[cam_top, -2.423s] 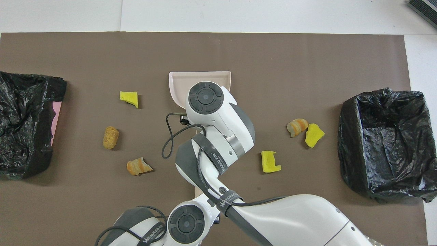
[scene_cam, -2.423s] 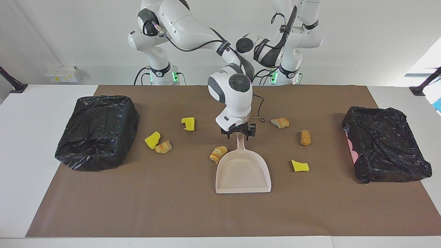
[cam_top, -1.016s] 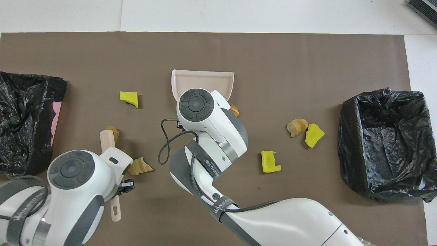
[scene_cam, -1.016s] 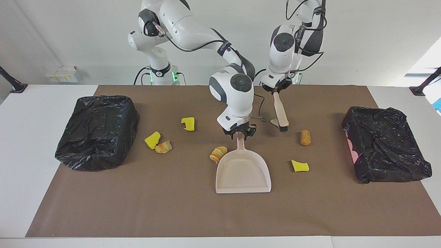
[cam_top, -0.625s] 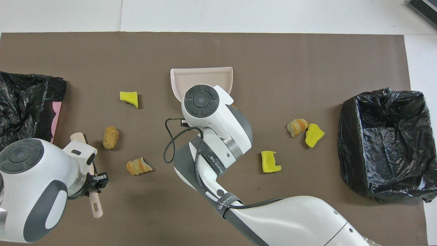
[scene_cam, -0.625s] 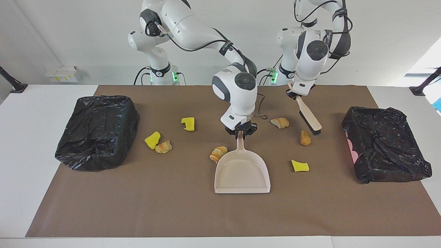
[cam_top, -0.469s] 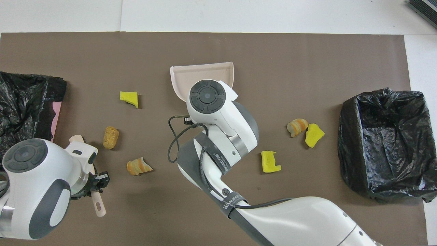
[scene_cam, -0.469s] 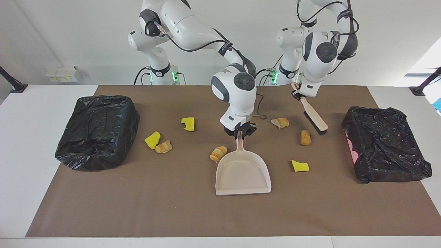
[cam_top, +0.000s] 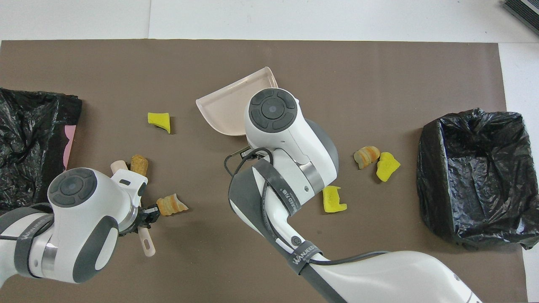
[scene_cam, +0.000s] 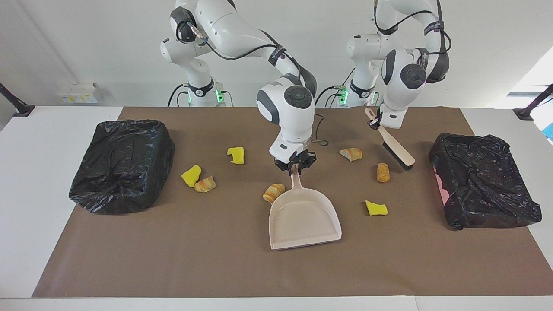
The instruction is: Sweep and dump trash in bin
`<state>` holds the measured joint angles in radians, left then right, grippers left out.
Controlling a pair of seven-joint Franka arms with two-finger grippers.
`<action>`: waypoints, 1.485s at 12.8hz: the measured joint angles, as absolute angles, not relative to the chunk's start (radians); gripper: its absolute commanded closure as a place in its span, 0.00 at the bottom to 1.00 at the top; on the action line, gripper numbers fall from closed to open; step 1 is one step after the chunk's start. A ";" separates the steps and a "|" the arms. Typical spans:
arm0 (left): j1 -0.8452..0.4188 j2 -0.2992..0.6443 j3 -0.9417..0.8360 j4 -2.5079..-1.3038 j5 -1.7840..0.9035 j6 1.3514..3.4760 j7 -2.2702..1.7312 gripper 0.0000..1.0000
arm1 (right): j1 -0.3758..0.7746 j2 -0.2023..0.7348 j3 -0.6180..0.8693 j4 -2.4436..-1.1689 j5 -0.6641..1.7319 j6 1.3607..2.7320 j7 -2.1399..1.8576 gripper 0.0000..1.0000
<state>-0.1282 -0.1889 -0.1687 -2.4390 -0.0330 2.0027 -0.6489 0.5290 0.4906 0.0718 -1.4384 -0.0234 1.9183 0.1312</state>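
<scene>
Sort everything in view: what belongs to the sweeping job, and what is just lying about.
Job: yellow sponge chunks, toy pastries, dustpan, brush, black-lined bins.
Lying about: brown mat, white box by the wall, black stands at the corners.

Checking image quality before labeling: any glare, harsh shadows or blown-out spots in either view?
Facing view: bright window patch is blown out at the frame edge; the black bin liners carry specular sheen; shadows under the dustpan and trash are soft. Overhead view: even light, the right arm's white shell hides part of the dustpan.
</scene>
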 measured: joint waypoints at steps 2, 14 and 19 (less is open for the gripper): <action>-0.158 -0.185 -0.174 -2.432 -0.060 2.025 -0.611 1.00 | 0.524 0.482 0.072 -1.453 -0.023 1.893 -0.017 1.00; -0.167 -0.242 -0.278 -2.361 -0.126 1.770 -0.792 1.00 | 0.492 0.368 0.069 -1.681 -0.124 1.913 -0.908 1.00; -0.167 -0.246 -0.278 -2.463 -0.180 1.906 -0.980 1.00 | 0.496 0.367 0.071 -1.703 -0.159 1.944 -0.938 1.00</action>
<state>-0.1672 -0.2461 -0.2784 -2.4631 -0.1797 1.9062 -0.9800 0.4957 0.3668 0.0710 -1.7029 -0.1587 1.9444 -0.9377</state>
